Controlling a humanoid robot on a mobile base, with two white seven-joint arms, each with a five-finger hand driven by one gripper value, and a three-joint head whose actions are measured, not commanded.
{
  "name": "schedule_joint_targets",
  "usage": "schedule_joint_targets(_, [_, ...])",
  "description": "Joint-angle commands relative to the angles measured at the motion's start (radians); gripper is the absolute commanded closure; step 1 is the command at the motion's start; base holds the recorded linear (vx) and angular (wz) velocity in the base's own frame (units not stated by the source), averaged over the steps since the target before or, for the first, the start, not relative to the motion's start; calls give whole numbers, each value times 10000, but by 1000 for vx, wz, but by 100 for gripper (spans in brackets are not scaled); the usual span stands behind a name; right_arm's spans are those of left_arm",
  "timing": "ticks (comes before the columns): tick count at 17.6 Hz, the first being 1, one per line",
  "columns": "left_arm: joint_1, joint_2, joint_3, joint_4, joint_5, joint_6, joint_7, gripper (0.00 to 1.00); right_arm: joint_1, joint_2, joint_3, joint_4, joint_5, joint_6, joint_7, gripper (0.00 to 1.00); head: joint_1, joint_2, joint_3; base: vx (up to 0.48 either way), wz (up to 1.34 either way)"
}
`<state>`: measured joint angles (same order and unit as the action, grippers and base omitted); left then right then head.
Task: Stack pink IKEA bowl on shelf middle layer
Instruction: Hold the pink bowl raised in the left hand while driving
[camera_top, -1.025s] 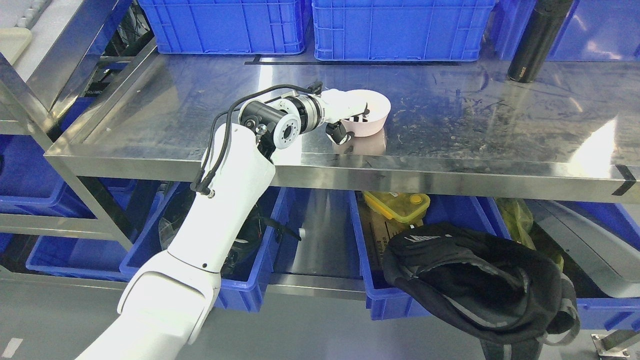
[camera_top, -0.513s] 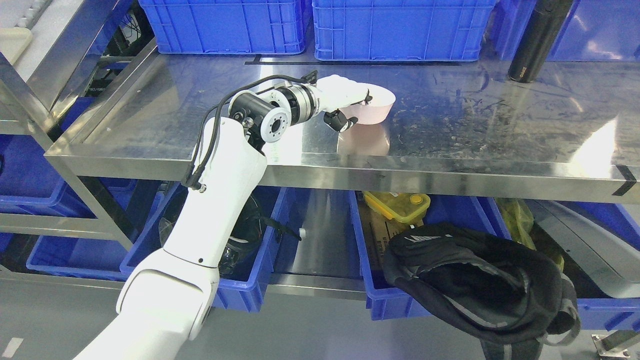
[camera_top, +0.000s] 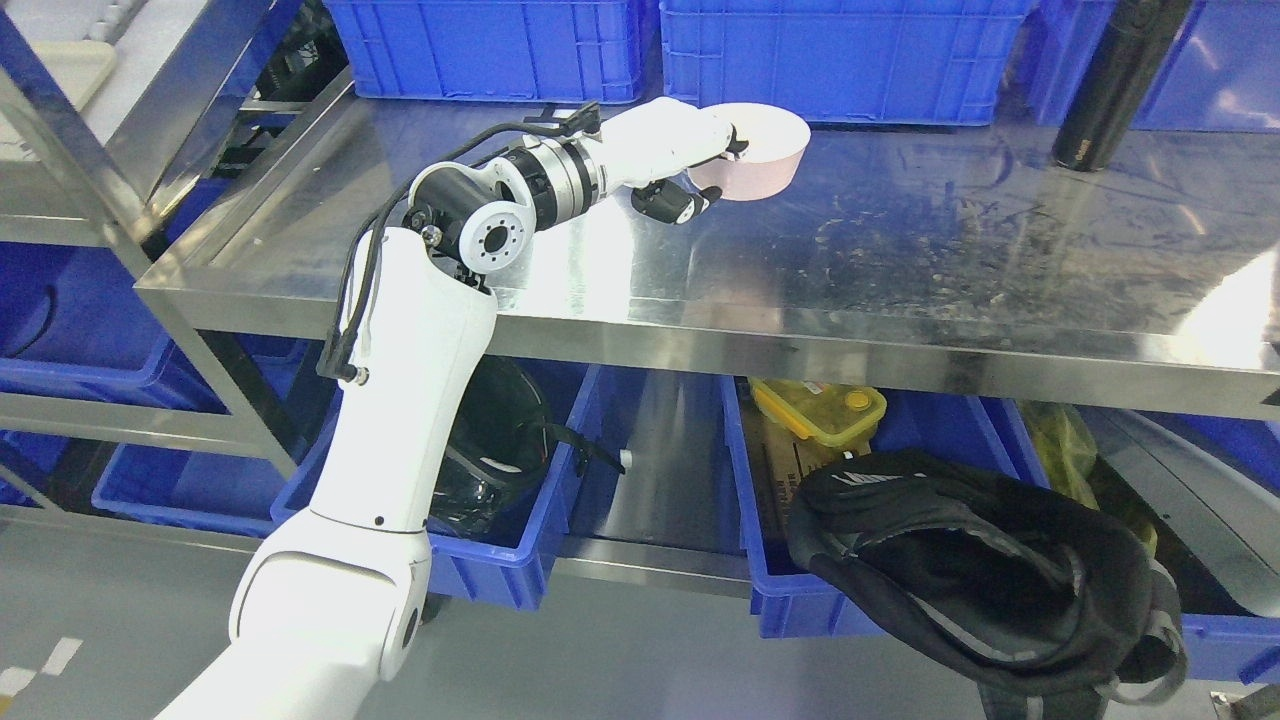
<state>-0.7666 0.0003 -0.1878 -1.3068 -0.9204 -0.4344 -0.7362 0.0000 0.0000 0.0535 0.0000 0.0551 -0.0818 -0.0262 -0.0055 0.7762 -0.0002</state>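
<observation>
From my head camera, I am reaching my left hand (camera_top: 690, 160) in from the seven o'clock corner, up over the front edge of the stainless steel shelf (camera_top: 900, 260). My fingers are gripping the pink bowl (camera_top: 755, 155) by its near-left rim, white fingers curling over the top and a black-tipped thumb (camera_top: 672, 204) sitting below its side. I am holding the bowl above the steel surface, tilted a little, toward twelve o'clock of the picture.

Just behind the bowl, blue crates (camera_top: 830, 50) are lining the back of the shelf. At two o'clock a black bottle (camera_top: 1115, 85) is standing upright, well apart from the bowl.

Below the shelf, blue bins (camera_top: 500, 540) are sitting on the lower layer. A yellow lidded container (camera_top: 820, 410) is lying in one bin at five o'clock, and a black backpack (camera_top: 970, 570) is hanging over its front. A dark visor-like object (camera_top: 500, 450) is resting in the bin beside my forearm.
</observation>
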Motion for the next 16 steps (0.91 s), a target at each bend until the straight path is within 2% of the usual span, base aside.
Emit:
schedule_joint_targets(1, [899,172,1234,-1917,967,-592,91,100,231,-175,2,-175,2,-11,1,0,0,0,0,-47,321])
schedule_joint_targets(4, [1146,172,1234,-2179,1303,-1146,91,100,231,-175,2,-175,2,-11,1,0,0,0,0,-42,366])
schedule_joint_targets(8, [1330,172,1219,-2211,1381,-2373,106,100,231,-175,2,-175,2,-11,1,0,0,0,0,-29,568])
schedule_joint_targets(11, [1422,172,1127,-2211,1381,-2451,152,100,231,-175,2,-175,2,-11,1,0,0,0,0,-10,925])
schedule_joint_targets(16, [1422,172,927,-2211,1381,-2467,229,100,231,-175,2,-175,2,-11,1,0,0,3,0,14,1449])
